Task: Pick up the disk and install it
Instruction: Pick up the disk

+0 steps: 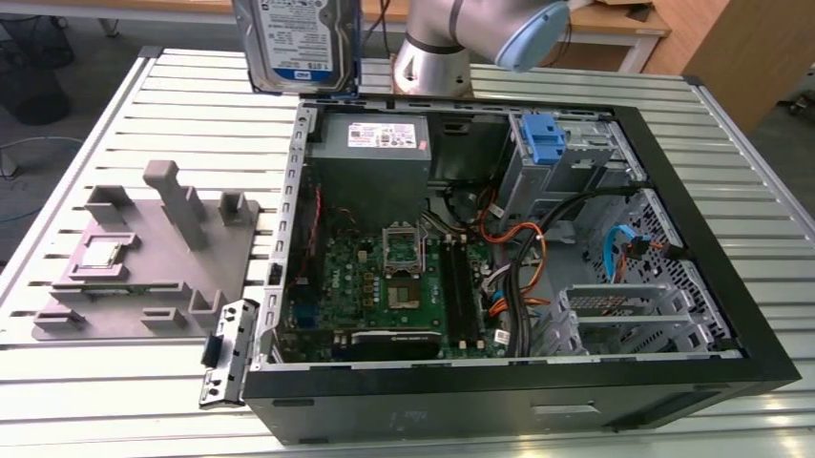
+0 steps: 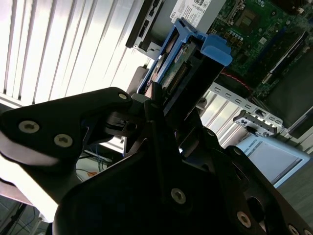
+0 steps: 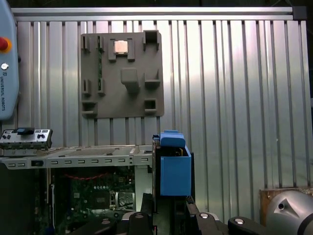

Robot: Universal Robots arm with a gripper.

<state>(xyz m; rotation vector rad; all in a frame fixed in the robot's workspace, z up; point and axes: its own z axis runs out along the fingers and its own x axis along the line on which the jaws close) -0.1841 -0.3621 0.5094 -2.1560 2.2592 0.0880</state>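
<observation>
The disk (image 1: 296, 43) hangs upright in the air above the table's far edge, beyond the open computer case (image 1: 713, 286). Its silver face with the white-and-blue label is turned toward the exterior view. In both wrist views its blue carrier frame (image 3: 175, 169) (image 2: 195, 63) sticks out from between my black fingers (image 2: 155, 100). My gripper (image 3: 168, 205) is shut on the disk's end. The case's drive cage with a blue latch (image 1: 544, 143) stands at the far corner on the exterior view's right.
Inside the case are the grey power-supply box (image 1: 372, 138), the motherboard (image 1: 382, 277) and loose cables (image 1: 535, 239). A grey fixture plate (image 1: 140, 248) (image 3: 122, 73) holding a small chip lies at the exterior view's left. The arm's base (image 1: 433, 57) stands behind the case.
</observation>
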